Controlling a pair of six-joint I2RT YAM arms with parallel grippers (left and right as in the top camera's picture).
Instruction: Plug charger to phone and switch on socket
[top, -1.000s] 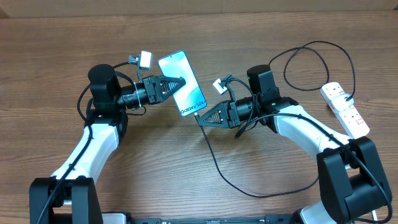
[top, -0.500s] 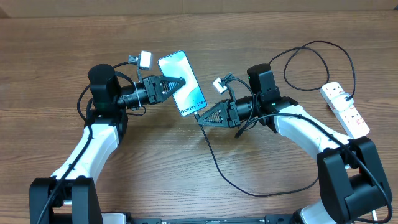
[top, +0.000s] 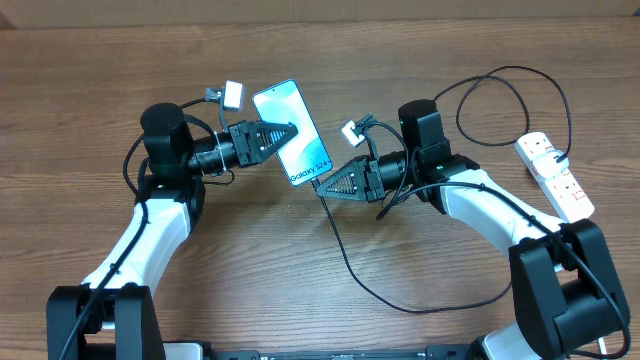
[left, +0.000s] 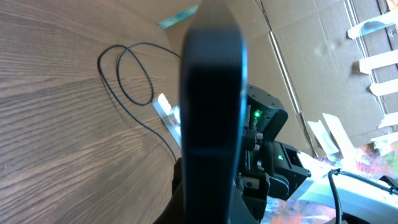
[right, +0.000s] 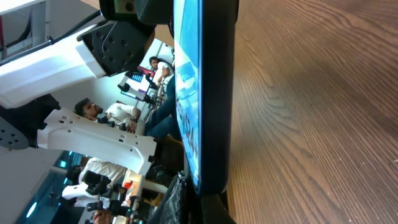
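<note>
The phone (top: 308, 148) is held tilted above the table, its blue screen up and the "Galaxy S24+" end toward the right arm. My left gripper (top: 292, 131) is shut on its left edge; in the left wrist view the phone's dark body (left: 211, 106) fills the middle between the jaws (left: 208, 208). My right gripper (top: 322, 186) is shut on the charger's connector tip at the phone's lower end. The right wrist view shows the phone (right: 214, 93) edge-on above the jaws (right: 205, 208); the tip itself is hidden. The charger cable (top: 348, 268) trails to the white socket (top: 560, 182).
The charger's slack lies in a wide curve on the table in front of the right arm and in a loop (top: 500, 100) at the back right, also seen in the left wrist view (left: 134, 74). The socket lies near the table's right edge.
My right gripper has edged slightly up and left toward the phone's lower end. The phone and my left gripper have barely moved.
</note>
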